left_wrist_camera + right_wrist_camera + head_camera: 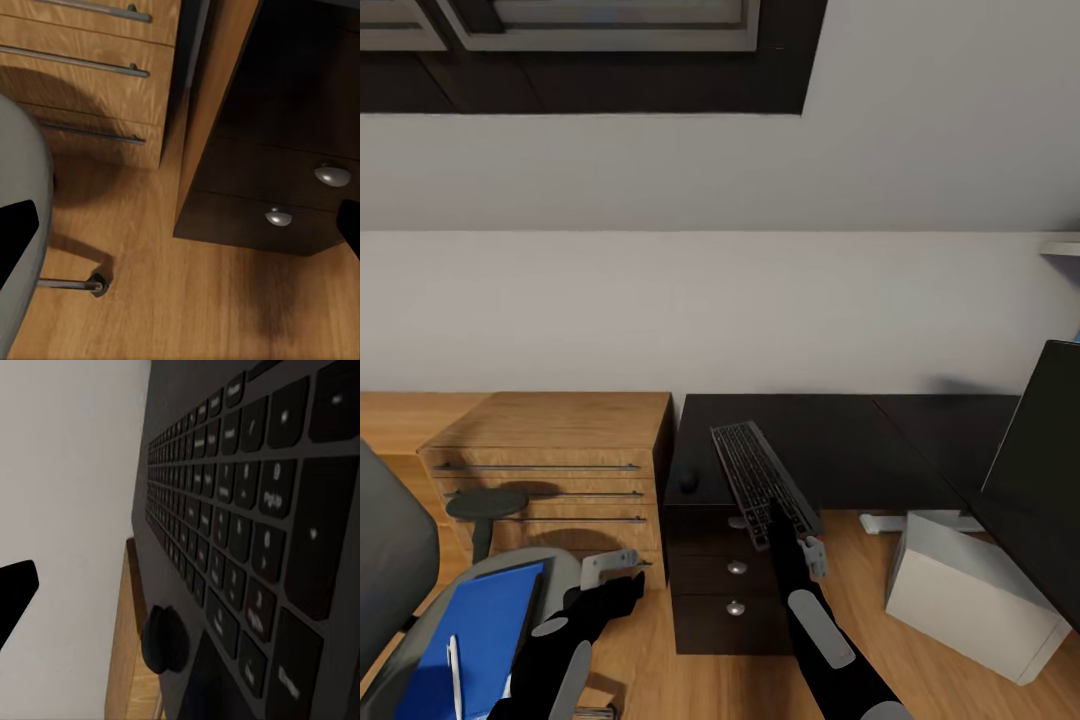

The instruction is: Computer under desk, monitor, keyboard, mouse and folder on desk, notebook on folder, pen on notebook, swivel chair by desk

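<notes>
**Keyboard lying at the desk's edge**

Head view: right gripper (785,530) is open at the keyboard (760,480), overhanging the desk (840,440); mouse (688,482) beside it. Left gripper (612,568), parted, hangs beside the swivel chair (565,570).

Right wrist view: keys close up, mouse (165,637) alongside.

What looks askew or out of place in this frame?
The keyboard lies diagonally on the desk, its near end past the front edge at the right gripper. The blue folder and pen sit on the swivel chair.
</notes>
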Controlling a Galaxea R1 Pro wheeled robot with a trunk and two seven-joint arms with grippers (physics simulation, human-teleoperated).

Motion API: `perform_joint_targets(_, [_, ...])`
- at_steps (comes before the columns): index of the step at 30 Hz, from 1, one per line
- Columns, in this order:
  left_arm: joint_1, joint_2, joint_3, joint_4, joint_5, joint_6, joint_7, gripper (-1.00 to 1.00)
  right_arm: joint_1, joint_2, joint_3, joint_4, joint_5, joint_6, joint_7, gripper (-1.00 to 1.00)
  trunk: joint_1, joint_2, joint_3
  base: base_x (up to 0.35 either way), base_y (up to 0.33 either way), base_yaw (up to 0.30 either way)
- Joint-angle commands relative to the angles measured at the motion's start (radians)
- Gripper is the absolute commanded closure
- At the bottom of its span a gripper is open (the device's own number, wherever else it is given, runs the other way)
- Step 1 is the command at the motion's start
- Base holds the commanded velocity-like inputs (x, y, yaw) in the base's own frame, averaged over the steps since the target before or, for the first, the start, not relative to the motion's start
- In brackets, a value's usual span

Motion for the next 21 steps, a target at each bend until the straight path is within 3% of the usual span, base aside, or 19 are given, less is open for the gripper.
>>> perform_joint_targets(1, [-0.001,0.000,-0.001,0.000,0.010,0.003,0.009,-1.00,-0.001,0.000,0.002,0.001,-0.011,-0.006,0.007,-1.00,0.000,-0.001,-0.001,-0.067,0.000,0.000])
perform_joint_targets(21, [0.000,0.002,-0.001,0.002,0.011,0.003,0.010,-1.00,-0.001,0.000,0.001,-0.008,-0.013,-0.005,0.015,-1.00,0.000,-0.001,-0.001,-0.310,0.000,0.000])
